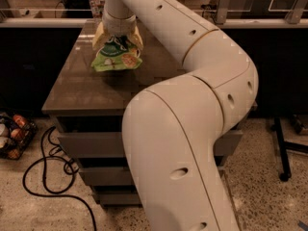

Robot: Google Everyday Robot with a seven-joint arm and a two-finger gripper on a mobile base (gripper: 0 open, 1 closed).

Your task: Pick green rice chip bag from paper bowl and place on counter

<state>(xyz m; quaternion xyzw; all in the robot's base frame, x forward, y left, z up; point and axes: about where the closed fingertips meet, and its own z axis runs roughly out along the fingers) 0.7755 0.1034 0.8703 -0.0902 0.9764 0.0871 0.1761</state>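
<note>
Currently your tool (118,36) is closing around the bright green crinkly chip bag (117,57), which rests at six o'clock on the glossy grey-brown tabletop (77,88).

- Only one cam is running, so there's no 2nd view sharing anything w/ it.
- It's sitting high, looking down & fwd at a slant across the table (82,88) toward its far edge.
- It's riding close behind the robot's own arm (192,129), which is filling centre & right of frame and blocking the table's right side.
- Drawer fronts (89,143) & floor (29,211) are showing at lower left.
- End effector (118,41) is hanging farthest from the lens, upper left, over the table's far part, closing around the green rice chip bag (115,57).
</note>
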